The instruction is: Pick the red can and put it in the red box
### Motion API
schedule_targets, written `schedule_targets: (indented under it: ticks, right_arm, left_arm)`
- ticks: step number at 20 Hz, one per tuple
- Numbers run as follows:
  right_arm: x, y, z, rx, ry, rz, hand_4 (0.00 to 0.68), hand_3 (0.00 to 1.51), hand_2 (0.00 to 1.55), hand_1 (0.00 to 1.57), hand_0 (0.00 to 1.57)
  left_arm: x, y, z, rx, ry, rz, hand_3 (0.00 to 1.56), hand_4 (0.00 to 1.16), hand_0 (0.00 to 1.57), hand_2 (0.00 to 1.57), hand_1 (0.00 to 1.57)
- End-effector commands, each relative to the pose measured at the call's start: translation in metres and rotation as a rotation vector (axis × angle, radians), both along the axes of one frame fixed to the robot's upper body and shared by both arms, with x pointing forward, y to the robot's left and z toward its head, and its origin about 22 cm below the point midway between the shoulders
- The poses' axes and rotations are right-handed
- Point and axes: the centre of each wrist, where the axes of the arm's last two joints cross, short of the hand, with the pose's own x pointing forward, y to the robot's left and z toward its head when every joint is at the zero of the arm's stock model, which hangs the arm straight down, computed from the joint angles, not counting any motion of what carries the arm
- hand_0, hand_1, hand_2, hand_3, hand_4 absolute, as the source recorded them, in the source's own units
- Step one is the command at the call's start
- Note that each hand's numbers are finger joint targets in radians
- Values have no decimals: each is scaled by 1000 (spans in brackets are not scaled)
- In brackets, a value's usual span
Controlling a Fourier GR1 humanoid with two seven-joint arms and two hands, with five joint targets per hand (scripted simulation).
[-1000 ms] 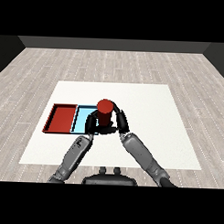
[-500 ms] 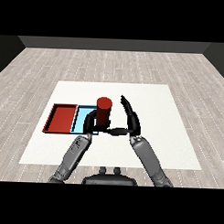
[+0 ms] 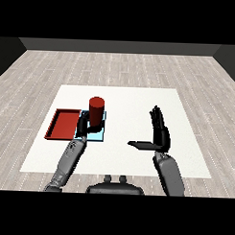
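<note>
One red can (image 3: 96, 110) upright, long axis vertical, above light blue tray (image 3: 102, 134)

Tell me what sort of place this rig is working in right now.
Probably a bare test room set up for tabletop sorting: a white table stands on a pale wood-plank floor with dark walls behind. On the table lie only a red tray, a light blue tray and a red can.

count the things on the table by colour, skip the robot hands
red: 2, the red can and the red tray
light blue: 1, the light blue tray
total: 3
</note>
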Motion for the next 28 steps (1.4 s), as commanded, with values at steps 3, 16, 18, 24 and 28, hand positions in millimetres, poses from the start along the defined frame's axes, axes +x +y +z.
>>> schedule_targets:
  ticks: [3,16,18,24,28]
  right_arm:
    - [-28,-50,-25,26,21,-116,0,0,0,0,0]
    - [-10,-98,-80,-19,194,-316,0,0,0,0,0]
    - [-12,-93,-88,-28,207,-313,0,0,0,0,0]
    - [-5,-106,-95,-47,232,-338,0,0,0,0,0]
    - [8,-109,-91,-61,225,-344,0,0,0,0,0]
  left_arm:
    - [19,83,20,56,39,153,1504,1128,1571,1571,1571]
    - [28,196,-65,212,366,409,1513,1044,1571,1571,1571]
    - [29,208,-71,245,415,433,1505,1031,1571,1571,1571]
    - [29,182,-105,374,708,451,124,708,29,370,29]
    - [11,177,-131,350,800,479,570,633,566,661,566]
